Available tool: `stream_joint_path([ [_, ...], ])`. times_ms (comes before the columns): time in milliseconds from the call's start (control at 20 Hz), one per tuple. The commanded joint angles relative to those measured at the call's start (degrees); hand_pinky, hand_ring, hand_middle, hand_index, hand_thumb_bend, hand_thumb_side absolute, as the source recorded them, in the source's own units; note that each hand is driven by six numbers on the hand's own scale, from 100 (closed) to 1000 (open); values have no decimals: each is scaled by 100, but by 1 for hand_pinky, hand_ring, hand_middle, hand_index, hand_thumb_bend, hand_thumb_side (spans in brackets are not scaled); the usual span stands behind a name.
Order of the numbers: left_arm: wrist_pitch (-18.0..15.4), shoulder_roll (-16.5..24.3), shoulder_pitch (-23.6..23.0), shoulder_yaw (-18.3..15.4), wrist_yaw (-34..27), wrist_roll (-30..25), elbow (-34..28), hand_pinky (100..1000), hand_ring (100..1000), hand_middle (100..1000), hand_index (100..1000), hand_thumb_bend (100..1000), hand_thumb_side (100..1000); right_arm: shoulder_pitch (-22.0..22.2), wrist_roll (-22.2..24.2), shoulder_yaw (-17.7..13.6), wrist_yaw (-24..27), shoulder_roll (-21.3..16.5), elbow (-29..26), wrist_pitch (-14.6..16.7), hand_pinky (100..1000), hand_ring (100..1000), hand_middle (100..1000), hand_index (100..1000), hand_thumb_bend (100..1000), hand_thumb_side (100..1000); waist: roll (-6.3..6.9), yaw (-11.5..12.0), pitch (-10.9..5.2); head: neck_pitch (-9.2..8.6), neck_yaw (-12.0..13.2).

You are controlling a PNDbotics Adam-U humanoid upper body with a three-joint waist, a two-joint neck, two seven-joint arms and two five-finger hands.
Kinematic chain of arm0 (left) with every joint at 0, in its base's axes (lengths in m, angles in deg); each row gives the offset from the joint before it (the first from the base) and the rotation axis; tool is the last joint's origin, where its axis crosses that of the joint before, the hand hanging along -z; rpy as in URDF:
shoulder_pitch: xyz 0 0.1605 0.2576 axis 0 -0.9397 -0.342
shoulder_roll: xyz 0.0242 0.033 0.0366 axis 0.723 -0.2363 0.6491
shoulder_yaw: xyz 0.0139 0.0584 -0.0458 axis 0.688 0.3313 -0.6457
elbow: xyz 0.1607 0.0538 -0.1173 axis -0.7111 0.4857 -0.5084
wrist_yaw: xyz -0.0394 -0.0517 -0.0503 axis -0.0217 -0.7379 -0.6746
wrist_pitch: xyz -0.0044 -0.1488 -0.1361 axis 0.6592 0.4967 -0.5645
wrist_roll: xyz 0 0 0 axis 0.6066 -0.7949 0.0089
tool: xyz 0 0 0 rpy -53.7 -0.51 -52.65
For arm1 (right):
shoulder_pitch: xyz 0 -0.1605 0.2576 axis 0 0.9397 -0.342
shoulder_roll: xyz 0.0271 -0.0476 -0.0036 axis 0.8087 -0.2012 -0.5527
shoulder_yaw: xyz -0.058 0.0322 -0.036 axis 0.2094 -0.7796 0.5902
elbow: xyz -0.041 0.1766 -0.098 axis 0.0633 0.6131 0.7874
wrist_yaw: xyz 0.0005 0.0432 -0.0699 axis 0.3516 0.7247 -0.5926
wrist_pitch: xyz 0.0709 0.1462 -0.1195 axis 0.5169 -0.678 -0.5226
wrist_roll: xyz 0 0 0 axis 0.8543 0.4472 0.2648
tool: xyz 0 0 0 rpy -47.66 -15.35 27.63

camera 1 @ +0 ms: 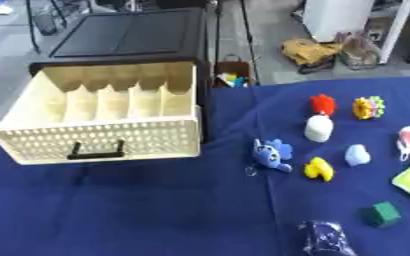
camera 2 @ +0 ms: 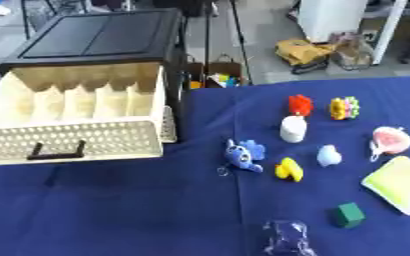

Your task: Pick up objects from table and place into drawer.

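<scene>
No hand shows in either view, so I cannot tell if one is wide or holding something. The cream drawer (camera 1: 103, 135) is pulled out of the black cabinet (camera 1: 130, 35) at the left, and it sits open with slots inside. The toys lie well apart from it on the blue bench (camera 1: 138, 210): a blue plush (camera 1: 271, 154), a yellow duck (camera 1: 319, 169), a white cylinder (camera 1: 319, 128), a red toy (camera 1: 322, 104) and a green cube (camera 1: 382, 214). A clear bag (camera 2: 285, 239) lies near the front edge. The bench between the drawer and the toys is bare.
</scene>
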Motion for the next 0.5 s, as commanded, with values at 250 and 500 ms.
stream_joint_path([
  [250, -1279, -710, -202, -131, 333, 82, -70, 624, 805, 749, 941, 612, 1000, -709, 2759, 459, -192, -811, -75, -505, 741, 866, 819, 865, 722, 1000, -91, 37, -7, 109, -10],
  [500, -1463, -1275, -351, -132, 1065, 206, -70, 617, 799, 739, 928, 569, 1000, -1131, 4279, 863, -383, -1041, 429, 46, 805, 886, 858, 892, 836, 1000, -184, 47, 56, 78, -83],
])
